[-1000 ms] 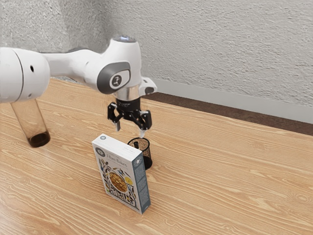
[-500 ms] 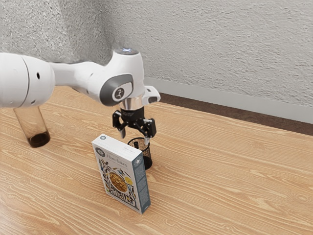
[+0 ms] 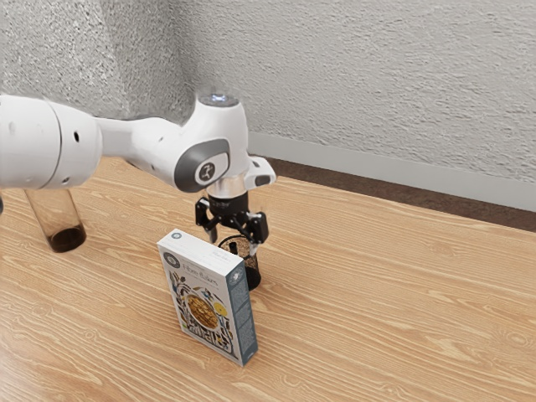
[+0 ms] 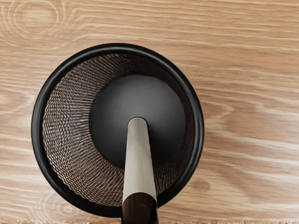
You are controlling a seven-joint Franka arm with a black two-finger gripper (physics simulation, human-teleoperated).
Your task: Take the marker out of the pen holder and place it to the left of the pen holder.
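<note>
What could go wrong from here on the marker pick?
Three risks:
1. The open gripper looks very near the pen holder's rim; a finger could catch the rim going down and tip the holder.
2. The marker seems to lean toward one side of the rim, so closing may pinch rim and marker together.
3. The box stands close beside the holder; a sideways move could knock it.
</note>
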